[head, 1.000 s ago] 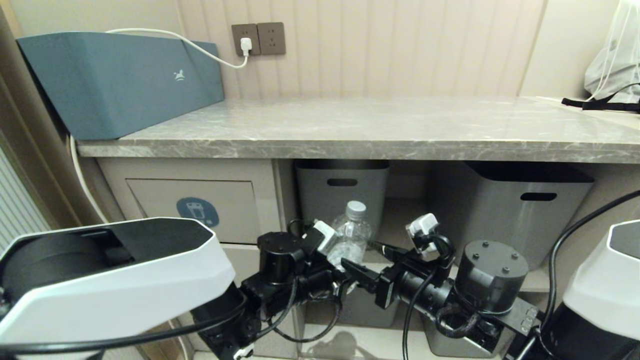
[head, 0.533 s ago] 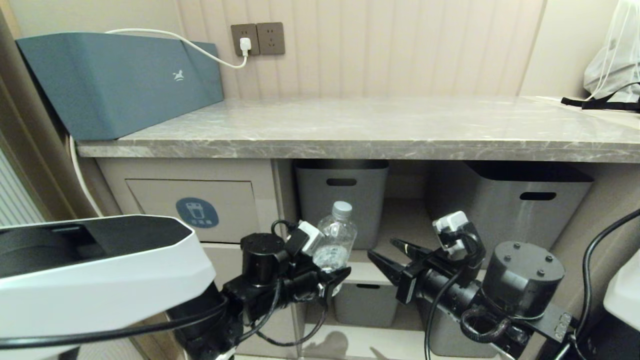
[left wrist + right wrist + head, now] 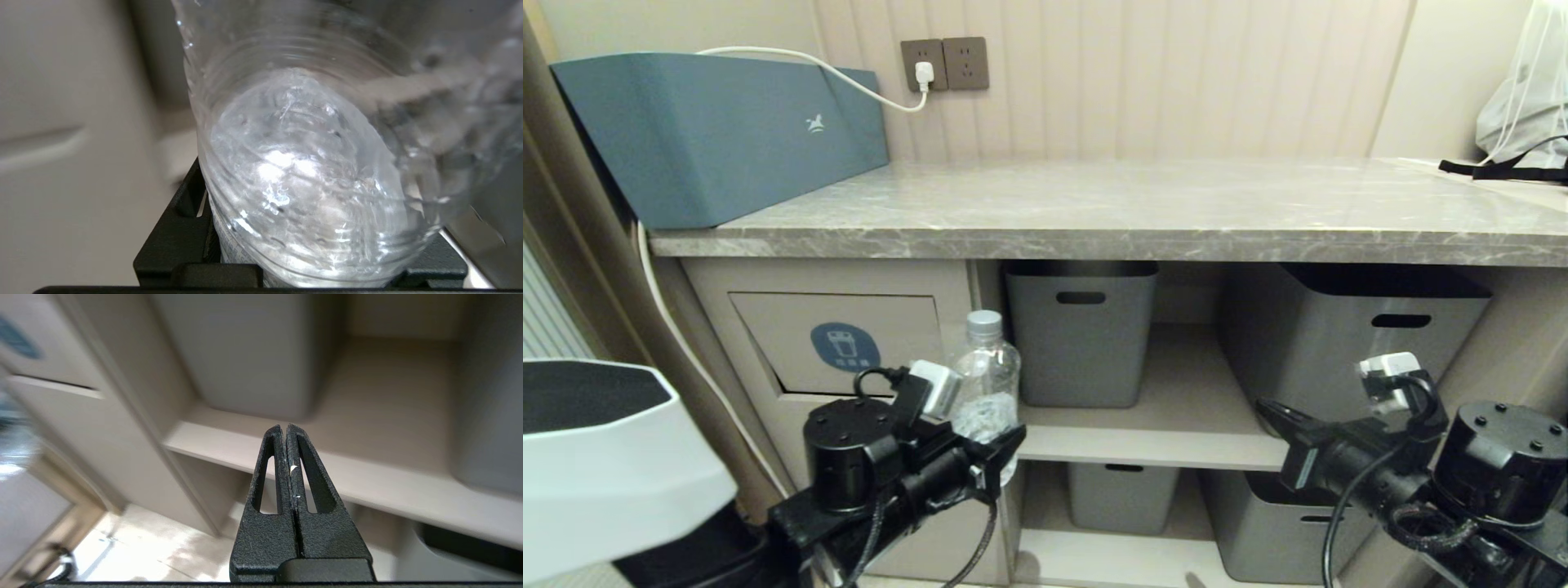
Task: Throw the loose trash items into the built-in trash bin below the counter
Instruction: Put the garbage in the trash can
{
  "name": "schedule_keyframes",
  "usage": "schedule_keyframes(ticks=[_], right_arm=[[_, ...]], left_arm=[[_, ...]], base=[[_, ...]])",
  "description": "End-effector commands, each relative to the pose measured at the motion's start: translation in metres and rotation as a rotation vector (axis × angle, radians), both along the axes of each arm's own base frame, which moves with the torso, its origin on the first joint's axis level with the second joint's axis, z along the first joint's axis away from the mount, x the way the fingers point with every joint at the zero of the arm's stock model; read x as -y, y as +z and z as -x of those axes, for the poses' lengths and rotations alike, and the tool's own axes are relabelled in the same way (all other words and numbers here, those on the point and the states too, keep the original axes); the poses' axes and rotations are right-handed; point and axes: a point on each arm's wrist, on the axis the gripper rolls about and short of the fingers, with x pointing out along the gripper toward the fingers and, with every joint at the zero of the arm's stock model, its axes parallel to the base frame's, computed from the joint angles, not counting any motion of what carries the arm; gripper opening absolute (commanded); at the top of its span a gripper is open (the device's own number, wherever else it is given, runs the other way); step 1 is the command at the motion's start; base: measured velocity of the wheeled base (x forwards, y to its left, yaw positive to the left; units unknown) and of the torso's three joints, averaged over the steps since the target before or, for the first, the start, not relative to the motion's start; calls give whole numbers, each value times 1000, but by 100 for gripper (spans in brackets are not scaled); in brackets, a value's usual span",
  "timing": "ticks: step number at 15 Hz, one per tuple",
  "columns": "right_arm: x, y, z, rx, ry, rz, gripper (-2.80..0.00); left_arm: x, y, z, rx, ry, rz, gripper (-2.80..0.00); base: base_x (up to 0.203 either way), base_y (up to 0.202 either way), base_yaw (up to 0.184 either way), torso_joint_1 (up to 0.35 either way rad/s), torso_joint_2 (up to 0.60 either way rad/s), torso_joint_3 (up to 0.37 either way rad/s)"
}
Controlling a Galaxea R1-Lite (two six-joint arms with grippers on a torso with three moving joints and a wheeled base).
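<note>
In the head view, the left gripper [image 3: 992,457] is clamped on the lower body of the water bottle [image 3: 985,384] and holds it upright, cap on top, below the front edge of the counter [image 3: 1094,233]. The bottle is just to the right of the trash bin flap [image 3: 841,343], in front of the cabinet post between the flap and the open shelves. The flap with its blue sticker [image 3: 845,346] looks closed or almost closed. To do this step well, I think the arm should carry the bottle sideways to the middle of the flap, push the flap inward near its top edge, and let go only when most of the bottle is inside; a slow approach keeps the bottle from slipping out. The right gripper [image 3: 1270,412] is low at the right, before the grey tubs [image 3: 1082,335], and carries nothing. The turquoise strip is not visible.

In the left wrist view, the clear bottle [image 3: 310,179] fills the picture and sits between the black fingers [image 3: 179,245], which press its ribbed wall from both sides.

In the right wrist view, the fingers [image 3: 278,506] are pressed together with nothing between them, pointing at the shelf edge [image 3: 367,482].
</note>
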Motion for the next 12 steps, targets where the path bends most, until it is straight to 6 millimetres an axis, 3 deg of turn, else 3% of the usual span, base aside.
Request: schedule_keyframes(ticks=[1,3,7,12], right_arm=[[28,5,25,1,-90,-2,-280],[48,15,34,50,-230,-13,-280],[64,39,50,187,-356,-34,-280],[75,82,111,476,-393,-85,-280]], left_arm=[[-17,12,16,-18,107,77,-280],[-30,11,27,-100,293,226,-280],[-55,3,33,-169,673,508,-280],[-72,12,32,-112,817,632,-280]], base=[[0,0,0,0,0,0],[0,0,0,0,0,0],[0,0,0,0,0,0],[0,0,0,0,0,0]])
